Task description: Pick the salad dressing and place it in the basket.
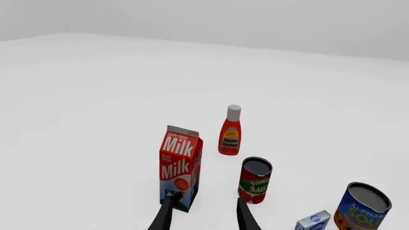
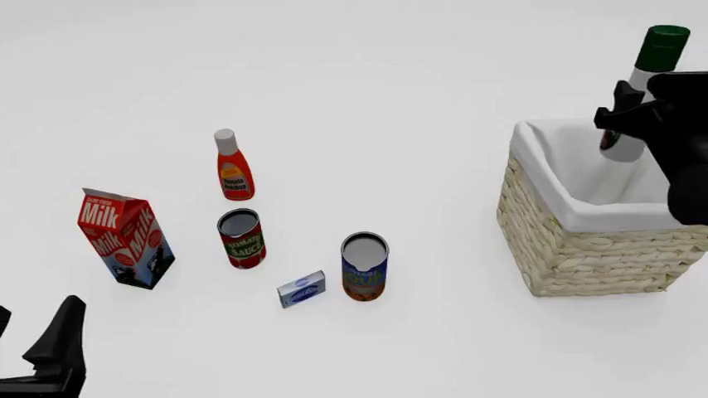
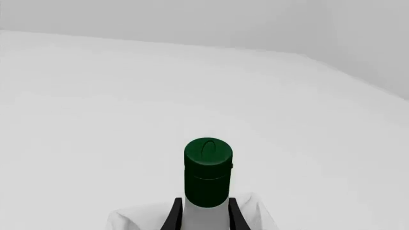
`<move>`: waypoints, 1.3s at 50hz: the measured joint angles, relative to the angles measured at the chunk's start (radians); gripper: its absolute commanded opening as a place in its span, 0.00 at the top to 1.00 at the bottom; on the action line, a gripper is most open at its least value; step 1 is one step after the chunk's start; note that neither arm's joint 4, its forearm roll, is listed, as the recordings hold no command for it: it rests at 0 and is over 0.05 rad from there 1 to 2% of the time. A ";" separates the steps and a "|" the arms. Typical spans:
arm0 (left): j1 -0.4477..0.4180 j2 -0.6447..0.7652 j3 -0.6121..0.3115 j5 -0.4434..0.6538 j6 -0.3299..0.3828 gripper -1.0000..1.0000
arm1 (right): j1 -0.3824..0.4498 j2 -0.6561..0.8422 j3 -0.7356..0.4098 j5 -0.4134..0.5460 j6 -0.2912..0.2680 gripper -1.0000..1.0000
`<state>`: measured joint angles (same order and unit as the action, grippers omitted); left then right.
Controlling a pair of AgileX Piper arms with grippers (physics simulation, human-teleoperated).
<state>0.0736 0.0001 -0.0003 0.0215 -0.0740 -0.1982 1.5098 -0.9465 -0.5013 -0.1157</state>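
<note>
Our right gripper (image 2: pixel 628 124) squeezes the salad dressing (image 2: pixel 642 83) by its neck, standing tall right above the basket (image 2: pixel 575 240), so we only go straight down.

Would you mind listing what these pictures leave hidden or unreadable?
- Salad dressing: front view, the right claw and arm cover its label and body; the right wrist view shows mainly the cap.
- Basket: front view, right side cut by the frame edge and arm; floor unseen.
- Left claw: only the finger ends enter the left wrist view.
- Small blue-and-white box: print too small to read.
</note>
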 measured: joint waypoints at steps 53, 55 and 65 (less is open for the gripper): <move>0.010 0.000 0.000 0.011 -0.015 0.00 | 0.010 0.108 0.018 -0.005 -0.044 1.00; 0.010 0.000 0.000 0.012 -0.016 0.00 | 0.010 0.111 0.019 -0.006 -0.045 1.00; 0.013 0.000 0.000 0.014 -0.018 0.00 | 0.011 0.127 0.023 -0.014 -0.048 1.00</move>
<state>0.0862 0.0001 -0.0002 0.0358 -0.0919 -0.1870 1.6371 -0.9234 -0.5150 -0.1633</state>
